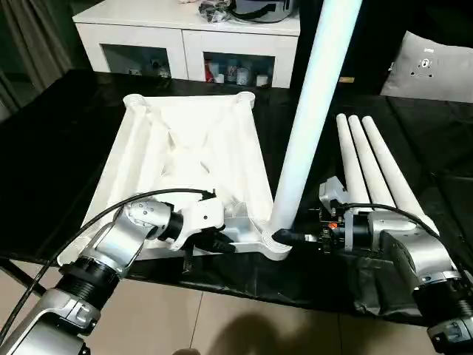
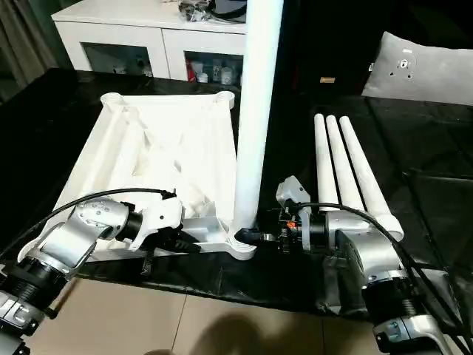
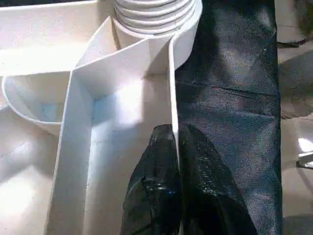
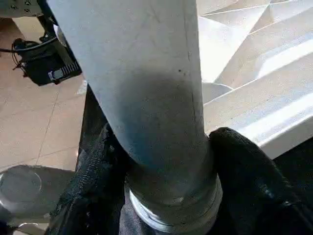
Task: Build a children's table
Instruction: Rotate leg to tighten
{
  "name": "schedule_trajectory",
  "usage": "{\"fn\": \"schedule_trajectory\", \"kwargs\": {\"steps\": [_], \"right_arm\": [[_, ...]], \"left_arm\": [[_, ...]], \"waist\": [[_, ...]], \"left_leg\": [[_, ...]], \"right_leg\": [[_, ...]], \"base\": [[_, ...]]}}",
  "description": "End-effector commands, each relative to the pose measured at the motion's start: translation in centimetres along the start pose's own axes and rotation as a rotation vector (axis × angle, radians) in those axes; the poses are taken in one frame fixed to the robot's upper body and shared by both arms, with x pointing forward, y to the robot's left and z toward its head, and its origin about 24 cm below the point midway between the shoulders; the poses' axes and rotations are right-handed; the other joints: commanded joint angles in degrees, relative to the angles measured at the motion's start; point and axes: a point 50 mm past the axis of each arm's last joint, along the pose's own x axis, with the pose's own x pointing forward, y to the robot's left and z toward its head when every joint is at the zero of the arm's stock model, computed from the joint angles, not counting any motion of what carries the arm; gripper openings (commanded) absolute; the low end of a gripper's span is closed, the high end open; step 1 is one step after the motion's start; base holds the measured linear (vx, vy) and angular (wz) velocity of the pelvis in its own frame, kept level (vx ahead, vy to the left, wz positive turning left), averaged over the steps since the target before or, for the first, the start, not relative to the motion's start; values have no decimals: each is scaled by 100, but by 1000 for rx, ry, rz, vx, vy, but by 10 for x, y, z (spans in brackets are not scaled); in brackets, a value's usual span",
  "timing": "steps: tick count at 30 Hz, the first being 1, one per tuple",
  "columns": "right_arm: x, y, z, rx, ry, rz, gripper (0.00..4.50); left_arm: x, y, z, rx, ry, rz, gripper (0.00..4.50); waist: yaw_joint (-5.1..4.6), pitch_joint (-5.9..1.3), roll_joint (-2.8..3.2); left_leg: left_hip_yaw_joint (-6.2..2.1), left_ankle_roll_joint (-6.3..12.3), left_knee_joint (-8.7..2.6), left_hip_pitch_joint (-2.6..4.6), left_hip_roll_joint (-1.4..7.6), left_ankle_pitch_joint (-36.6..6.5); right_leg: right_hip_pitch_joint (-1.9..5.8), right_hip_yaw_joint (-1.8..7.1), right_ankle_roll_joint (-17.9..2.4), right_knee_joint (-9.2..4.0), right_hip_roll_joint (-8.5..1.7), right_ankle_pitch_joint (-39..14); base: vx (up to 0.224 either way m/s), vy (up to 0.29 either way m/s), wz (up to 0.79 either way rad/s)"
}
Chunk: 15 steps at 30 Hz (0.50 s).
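Our right gripper (image 1: 290,238) clamps its two black fingers around the base of a white table leg (image 1: 310,111), and our left gripper (image 1: 225,246) pinches the near rim of the tabletop (image 1: 185,155). From the left eye we see that tabletop lying upside down on a black cloth (image 1: 44,170), all white, its ribbed underside facing up with round sockets at the far corners. The held leg stands nearly upright in the near right corner socket (image 1: 272,248), leaning slightly toward the right as it rises out of the picture. Three more legs (image 1: 369,166) lie side by side on the cloth just right of the tabletop, long, round and tapered. Beyond the cloth stands a white cabinet (image 1: 185,41) with glass doors.

From the right eye we see the same layout, the upright leg (image 2: 257,111) rising straight from the corner and our right gripper (image 2: 255,237) at its foot.

Through the left wrist, our black fingertips (image 3: 161,196) close on either side of a thin white rim wall (image 3: 172,98), with the threaded end of the leg (image 3: 156,14) seated in the socket just beyond.

Through the right wrist, the leg (image 4: 142,88) looks smooth and pale, ending in a ringed collar, with our black fingers (image 4: 244,166) pressed against both of its sides.
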Motion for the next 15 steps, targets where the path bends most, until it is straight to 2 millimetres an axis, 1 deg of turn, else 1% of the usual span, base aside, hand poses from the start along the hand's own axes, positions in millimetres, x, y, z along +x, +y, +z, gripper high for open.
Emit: {"fn": "schedule_trajectory", "kwargs": {"steps": [1,4,5,6,7,8,9,10,11,12,13,14,15], "right_arm": [[7,7,-9,46,12,28,236],[11,7,-9,59,-21,-10,236],[16,4,-10,77,-37,-68,236],[19,2,-10,90,-46,-109,236],[28,-4,-13,106,-52,-220,236],[32,-6,-14,113,-53,-266,236],[34,-8,-14,117,-53,-295,236],[39,-12,-17,137,-47,-361,235],[45,-16,-20,162,-40,-434,235],[45,-16,-20,162,-40,-434,234],[49,-19,-22,194,-40,-492,234],[52,-22,-23,233,-48,-544,234],[55,-27,-24,270,-58,-620,234]], "left_arm": [[17,-16,-14,-40,56,-90,0],[19,-14,-12,-52,41,-59,0],[22,-12,-9,-74,20,-22,0],[24,-11,-7,-90,7,3,0],[32,-7,0,-148,-36,77,0],[35,-5,3,-172,-55,106,0],[37,-4,5,-188,-66,123,0],[43,-1,11,-229,-93,171,0],[50,3,18,-281,-121,219,0],[50,3,18,-281,-121,219,0],[56,6,23,-316,-140,257,0],[61,10,28,-347,-155,300,0],[65,13,34,-367,-170,333,0]], "waist": [[3,-309,-29],[-1,-296,-27],[3,-291,-13],[-25,-271,-21],[-46,-253,-32],[-65,-248,-28],[-98,-229,-39],[-144,-215,-44],[-174,-209,-42],[-218,-194,-42],[-233,-204,-53],[-273,-201,-51],[-298,-201,-55]], "left_leg": [[-86,313,-342,14,353,-955],[-90,253,-365,21,358,-1089],[-96,231,-370,25,356,-1128],[-100,170,-394,26,355,-1233],[-107,84,-408,29,336,-1394],[-104,35,-407,40,333,-1455],[-122,-26,-411,60,309,-1594],[-138,-48,-421,50,293,-1685],[-140,-55,-425,43,289,-1716],[-152,-89,-412,67,267,-1873],[-149,-83,-404,89,256,-1900],[-150,-43,-403,76,245,-1911],[-144,-27,-391,115,236,-1969]], "right_leg": [[265,316,-1148,-329,-486,-1075],[263,323,-1088,-364,-498,-1336],[258,319,-1074,-371,-501,-1418],[247,318,-1035,-391,-500,-1622],[247,315,-934,-430,-515,-2030],[233,325,-900,-443,-527,-2185],[216,308,-787,-504,-538,-2626],[225,295,-638,-534,-541,-2973],[224,290,-592,-546,-536,-3063],[200,247,-494,-594,-529,-3333],[193,241,-436,-619,-535,-3427],[193,242,-401,-633,-530,-3408],[154,229,-374,-667,-518,-3454]], "base": [[0,0,0],[0,0,0],[0,0,0],[0,0,0],[0,0,0],[0,0,0],[0,0,0],[0,0,0],[0,0,0],[0,0,0],[0,0,0],[0,0,0],[0,0,0]]}}
